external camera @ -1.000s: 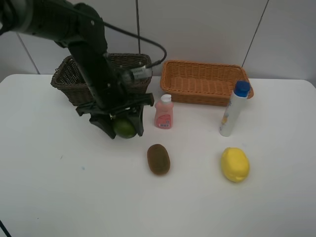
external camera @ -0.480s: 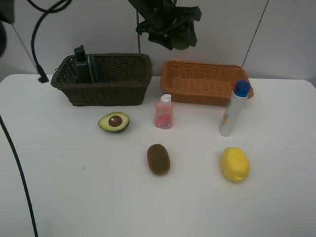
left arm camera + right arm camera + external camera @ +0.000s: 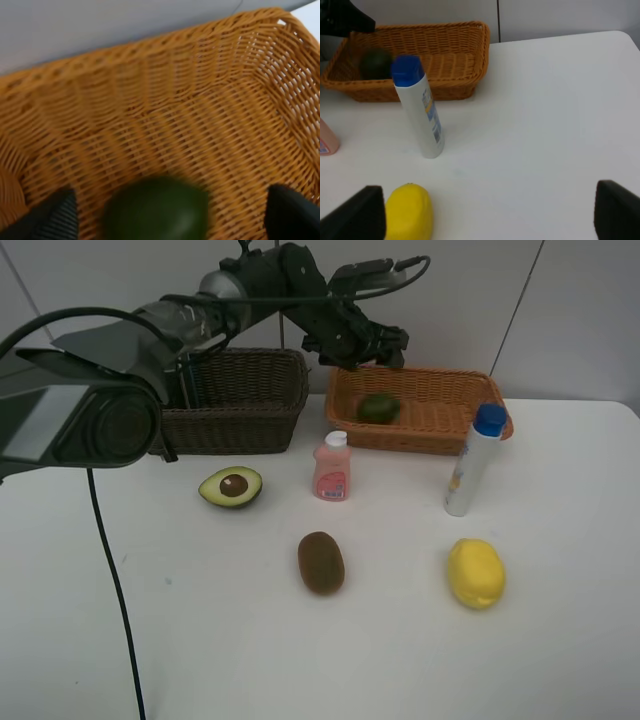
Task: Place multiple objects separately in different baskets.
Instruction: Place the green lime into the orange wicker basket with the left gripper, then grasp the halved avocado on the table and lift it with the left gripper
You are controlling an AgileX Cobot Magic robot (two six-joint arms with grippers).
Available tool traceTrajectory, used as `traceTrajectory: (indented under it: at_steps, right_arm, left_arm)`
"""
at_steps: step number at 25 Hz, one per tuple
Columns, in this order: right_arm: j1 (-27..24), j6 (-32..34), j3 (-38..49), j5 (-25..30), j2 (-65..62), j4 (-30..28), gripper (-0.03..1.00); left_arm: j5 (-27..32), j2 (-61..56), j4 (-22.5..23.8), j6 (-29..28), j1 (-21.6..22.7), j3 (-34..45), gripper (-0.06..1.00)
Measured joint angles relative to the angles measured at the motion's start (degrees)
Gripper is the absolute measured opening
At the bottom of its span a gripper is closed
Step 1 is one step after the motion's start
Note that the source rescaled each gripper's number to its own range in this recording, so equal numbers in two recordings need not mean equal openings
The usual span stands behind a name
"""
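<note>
My left gripper hangs open over the light orange basket. The green avocado lies free in that basket's left part; in the left wrist view it is a blurred shape between my open fingertips. The halved avocado, pink bottle, brown kiwi, yellow lemon and white blue-capped tube are on the table. The dark brown basket is partly behind my arm, its contents hidden. My right gripper is open and empty near the lemon and tube.
My left arm stretches from the left across the dark basket toward the orange one. A white wall stands close behind both baskets. The white table stretches well to the right of the tube.
My left gripper lifted the green avocado from in front of the dark basket, carried it up and right over the orange basket, and let it go. The avocado now lies in the orange basket.
</note>
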Motion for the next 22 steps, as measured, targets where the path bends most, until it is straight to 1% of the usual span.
traceTrajectory:
  at_steps: [3, 6, 12, 15, 18, 22]
  right_arm:
    - [0.00, 0.00, 0.00, 0.00, 0.00, 0.00, 1.00]
    - [0.00, 0.00, 0.00, 0.00, 0.00, 0.00, 1.00]
    - [0.00, 0.00, 0.00, 0.00, 0.00, 0.00, 1.00]
    - [0.00, 0.00, 0.00, 0.00, 0.00, 0.00, 1.00]
    - [0.00, 0.00, 0.00, 0.00, 0.00, 0.00, 1.00]
    - [0.00, 0.00, 0.00, 0.00, 0.00, 0.00, 1.00]
  left_arm:
    - [-0.24, -0.56, 0.00, 0.15, 0.00, -0.52, 0.99]
    - [3.91, -2.45, 0.28, 0.74, 0.00, -0.57, 1.00]
    - [19.97, -10.40, 3.35, 0.96, 0.00, -0.67, 1.00]
    - [26.72, -13.63, 5.98, -0.45, 0.00, -0.79, 1.00]
    - [28.23, -15.49, 8.45, -1.27, 0.00, -0.84, 1.00]
    - [28.27, -17.57, 8.96, -1.54, 0.00, -0.77, 1.00]
